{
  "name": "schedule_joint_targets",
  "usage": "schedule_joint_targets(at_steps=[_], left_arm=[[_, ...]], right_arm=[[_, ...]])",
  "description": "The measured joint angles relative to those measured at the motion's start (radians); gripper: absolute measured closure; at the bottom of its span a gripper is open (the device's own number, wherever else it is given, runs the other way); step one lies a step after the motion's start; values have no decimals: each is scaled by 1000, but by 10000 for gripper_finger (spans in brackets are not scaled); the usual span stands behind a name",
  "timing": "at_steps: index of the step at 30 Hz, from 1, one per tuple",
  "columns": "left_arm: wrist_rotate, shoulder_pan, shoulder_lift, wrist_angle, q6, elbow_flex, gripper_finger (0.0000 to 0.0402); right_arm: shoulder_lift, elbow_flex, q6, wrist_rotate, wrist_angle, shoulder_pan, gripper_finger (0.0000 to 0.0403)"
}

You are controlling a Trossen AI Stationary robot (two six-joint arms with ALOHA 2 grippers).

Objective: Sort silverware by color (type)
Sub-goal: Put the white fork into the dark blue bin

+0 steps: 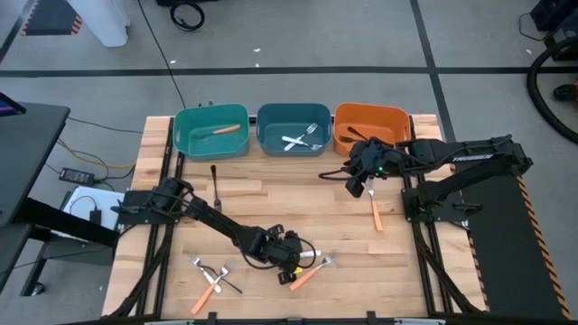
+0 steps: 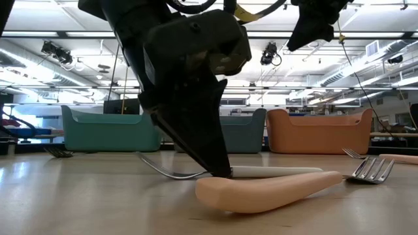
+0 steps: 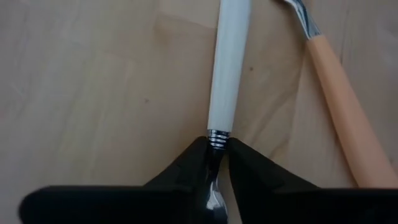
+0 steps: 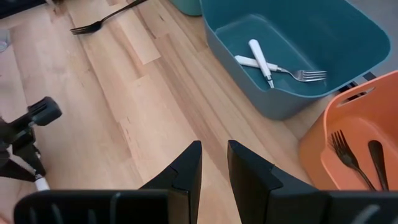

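A white-handled fork [image 3: 226, 68] with a silver head lies flat on the wooden table, near the front centre. My left gripper [image 3: 217, 148] comes down on it and is closing on its neck. An orange-handled fork [image 1: 312, 269] lies close beside it on the table. My right gripper [image 4: 214, 158] hangs open above the table in front of the orange bin [image 1: 393, 119], with nothing between its fingers. Another orange-handled fork [image 1: 375, 209] lies below it on the table. My left gripper is closing on the fork's silver neck [image 3: 217, 140], just past the ribbed collar at the end of the white handle, with its two fingertips. The fingers [image 2: 215, 160] slant down from above and lie across the fork. The fork rests on the table [image 2: 98, 196].
Three bins stand along the far edge. The green one [image 1: 185, 135] holds an orange-handled fork, the blue one [image 1: 269, 135] holds white-handled forks [image 4: 267, 62], and the orange one holds black forks [image 4: 354, 158]. A black fork [image 1: 215, 185] lies mid-left. Several forks [image 1: 212, 275] lie crossed at the front left.
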Motion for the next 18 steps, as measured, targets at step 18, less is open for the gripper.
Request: schedule_joint_targets(at_steps=[18], left_arm=[[59, 51, -118, -26, 139, -22, 397]], right_arm=[[0, 0, -3, 2, 0, 5, 318]])
